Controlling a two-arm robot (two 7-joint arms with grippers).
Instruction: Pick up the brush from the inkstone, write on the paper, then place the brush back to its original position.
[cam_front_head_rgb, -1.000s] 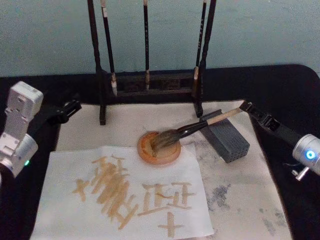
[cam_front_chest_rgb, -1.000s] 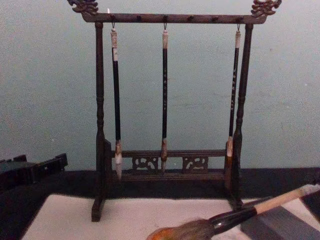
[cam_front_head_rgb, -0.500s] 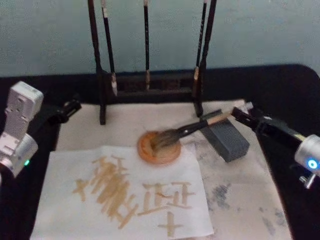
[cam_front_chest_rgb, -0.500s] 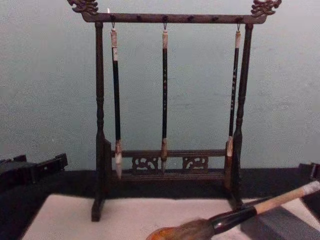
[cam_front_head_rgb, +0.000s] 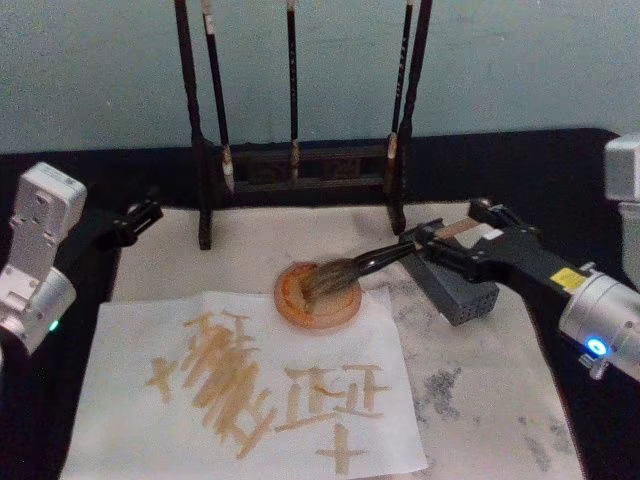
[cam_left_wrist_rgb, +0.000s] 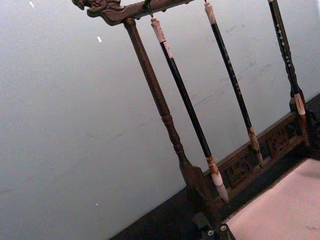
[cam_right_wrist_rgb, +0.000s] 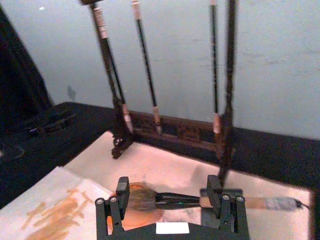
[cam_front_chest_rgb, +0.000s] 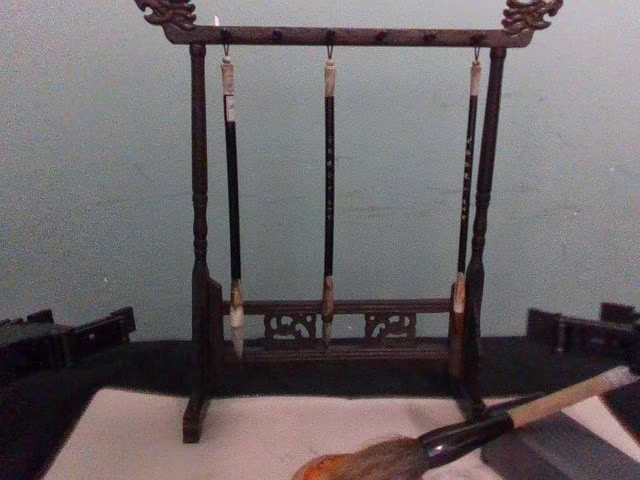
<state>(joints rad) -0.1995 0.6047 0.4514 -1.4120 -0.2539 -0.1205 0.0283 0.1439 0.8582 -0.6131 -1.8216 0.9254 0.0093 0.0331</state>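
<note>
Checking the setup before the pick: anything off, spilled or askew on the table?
The paper already carries tan brush strokes, and the mat has grey smudges right of it. Otherwise tidy: the brush rests with its bristles in the inkstone and its handle on the grey block. The right hand is open around the handle.

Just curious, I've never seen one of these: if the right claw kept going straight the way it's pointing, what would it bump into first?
Probably the brush rack: the open right gripper points almost level toward it, though depth is hard to judge.
</note>
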